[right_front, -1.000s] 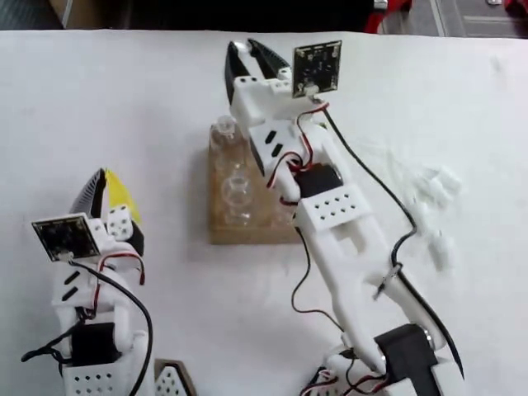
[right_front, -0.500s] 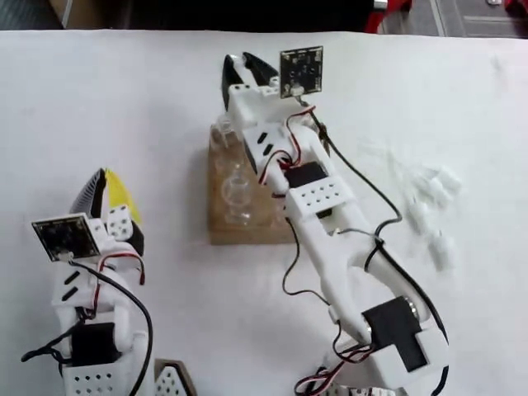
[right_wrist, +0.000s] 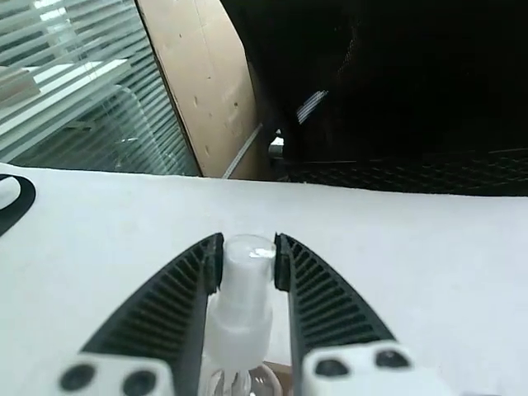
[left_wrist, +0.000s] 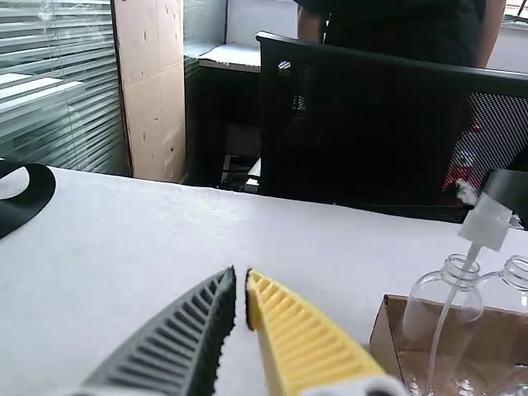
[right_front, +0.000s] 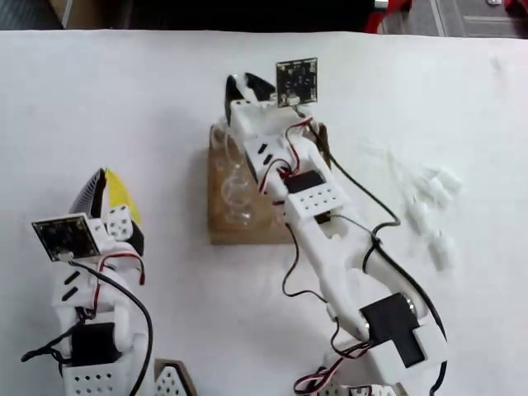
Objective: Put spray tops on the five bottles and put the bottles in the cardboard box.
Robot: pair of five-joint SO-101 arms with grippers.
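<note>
A cardboard box sits mid-table with clear open-necked bottles standing in it. My right gripper hangs over the box's far end, shut on a white spray top. From the spray top a thin tube runs down into the neck of a bottle; the top itself is still above the neck. Another bottle neck stands beside it in the box. My left gripper, grey and yellow, is shut on nothing, low over the table left of the box.
Several loose white spray tops lie on the white table to the right of the box. A piece of cardboard shows at the near edge by the left arm. A black chair stands beyond the table's far edge.
The right arm has swung left and drawn back a little, bringing the held spray top down over the far-left bottle in the box. The left arm has not moved.
</note>
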